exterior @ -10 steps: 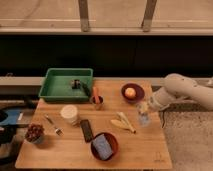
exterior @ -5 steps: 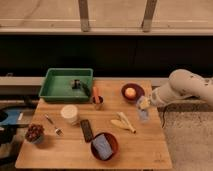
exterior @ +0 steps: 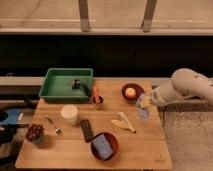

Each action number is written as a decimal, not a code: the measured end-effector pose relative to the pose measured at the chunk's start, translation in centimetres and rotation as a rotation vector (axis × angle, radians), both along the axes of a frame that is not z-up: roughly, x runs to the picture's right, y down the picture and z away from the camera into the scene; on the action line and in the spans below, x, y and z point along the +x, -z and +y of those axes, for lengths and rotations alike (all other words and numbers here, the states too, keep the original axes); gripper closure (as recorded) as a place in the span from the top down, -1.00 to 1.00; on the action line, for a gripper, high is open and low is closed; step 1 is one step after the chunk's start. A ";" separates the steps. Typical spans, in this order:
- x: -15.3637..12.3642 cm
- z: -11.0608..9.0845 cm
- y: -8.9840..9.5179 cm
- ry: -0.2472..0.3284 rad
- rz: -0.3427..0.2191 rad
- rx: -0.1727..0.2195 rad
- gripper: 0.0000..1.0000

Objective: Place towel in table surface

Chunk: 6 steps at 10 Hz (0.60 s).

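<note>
The wooden table [exterior: 60,150] fills the lower half of the frame. The robot's pale arm [exterior: 187,85] reaches in from the right edge. At the upper left of the table sits a green tray [exterior: 50,84], with a red bowl [exterior: 114,139] holding something blue near the lower centre. A second bowl [exterior: 123,90] with an orange fruit stands toward the upper right, and a white cup [exterior: 69,113] left of centre. A banana [exterior: 123,123] lies just below and left of the arm's end. The gripper [exterior: 144,102] hangs over the right part of the table, beside the fruit bowl. It appears clamped on the towel [exterior: 144,114], a small pale cloth dangling beneath it. Whether the cloth's lower edge touches the wood cannot be told. By my reading the carry is done and the placing is not. What is left is to lower the towel onto the bare patch right of the banana, let go, and lift clear.
</note>
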State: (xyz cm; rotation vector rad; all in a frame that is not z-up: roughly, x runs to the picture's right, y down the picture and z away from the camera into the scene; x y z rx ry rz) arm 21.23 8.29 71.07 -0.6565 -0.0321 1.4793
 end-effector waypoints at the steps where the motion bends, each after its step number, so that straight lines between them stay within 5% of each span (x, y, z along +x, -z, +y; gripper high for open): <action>1: 0.2 0.2 -0.3 -0.002 0.011 -0.005 -1.00; 6: 0.7 3.6 -5.3 -0.019 0.073 -0.111 -1.00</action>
